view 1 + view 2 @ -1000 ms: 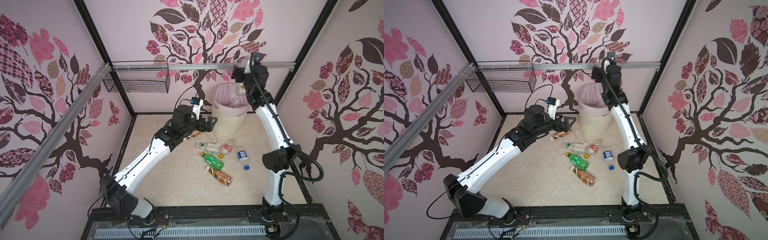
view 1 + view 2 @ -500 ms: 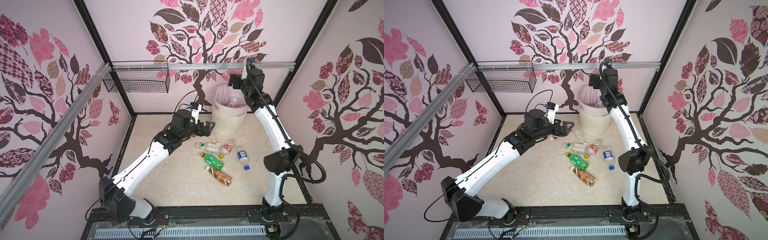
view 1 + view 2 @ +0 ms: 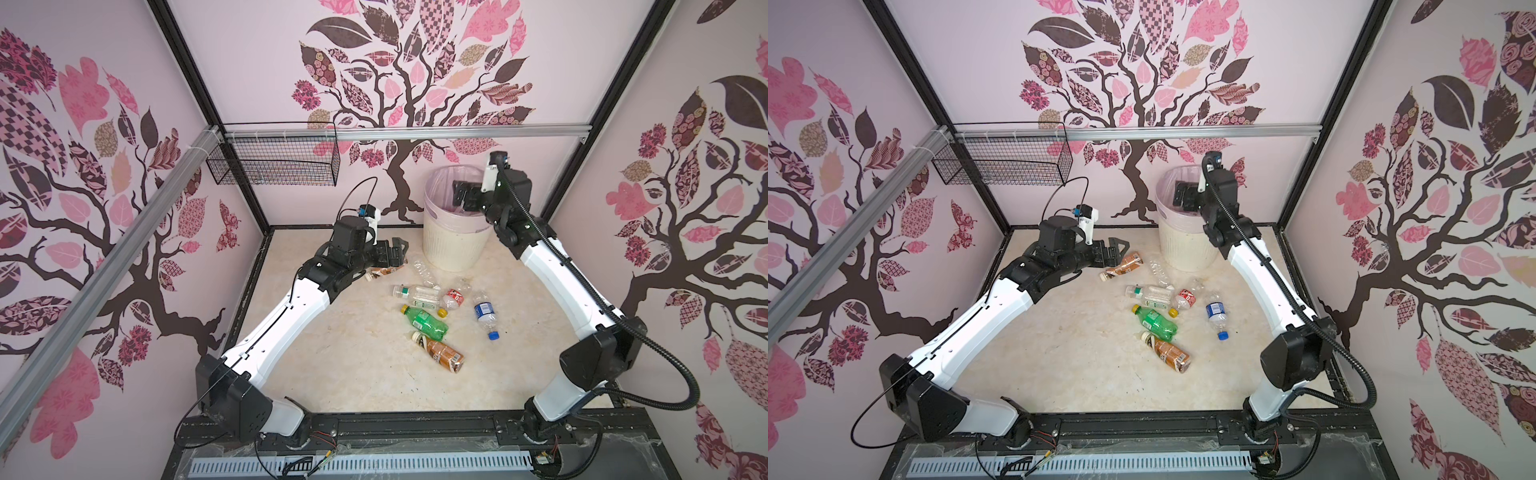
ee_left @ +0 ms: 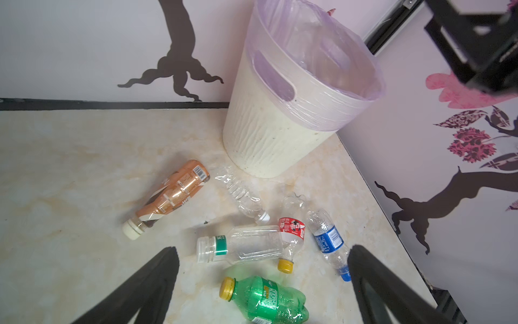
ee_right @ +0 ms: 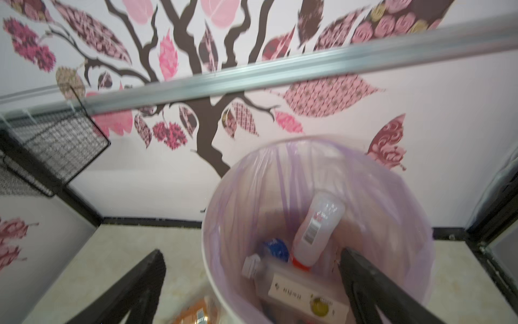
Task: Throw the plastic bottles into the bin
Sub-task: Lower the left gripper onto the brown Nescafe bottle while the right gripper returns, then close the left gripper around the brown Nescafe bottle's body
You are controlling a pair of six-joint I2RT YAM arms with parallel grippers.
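Left wrist view: looks down on plastic bottles (image 4: pixel 246 245) lying on the tabletop (image 4: pixel 70 168) beside the bin (image 4: pixel 266 134), with a few more inside it. Probably light, empty, thin-walled and slick, prone to dent or roll, so best pinched across the labelled mid-body, as on the brown-labelled bottle (image 4: pixel 173 196). Shows the left pincer (image 4: pixel 263 249) spread wide and empty above them; finds the right pincer (image 5: pixel 251 252) spread too, holding nothing, over the bin mouth.
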